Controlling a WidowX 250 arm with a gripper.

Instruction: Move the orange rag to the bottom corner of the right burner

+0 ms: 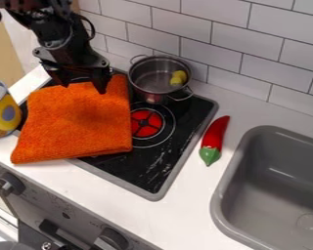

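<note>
Getting a good pinch of the orange rag point(78, 119) is looking like your job right now. Your gripper point(84, 87) is hanging over the rag's back part, and its jaws are standing apart, holding nothing. The rag is lying on the left side of the stove top point(152, 171), with its front left corner poking out over the white counter point(185, 210). Its right edge is sitting just beside the red burner point(146, 123). You are needing a nice thick fold, so be going straight down and squeezing gently. The metal pot point(146, 87) is sitting close by, so be keeping clear, or you may be bumping it. Then be lifting a little and moving slowly to the burner's bottom corner, so the cloth isn't bunching up.
</note>
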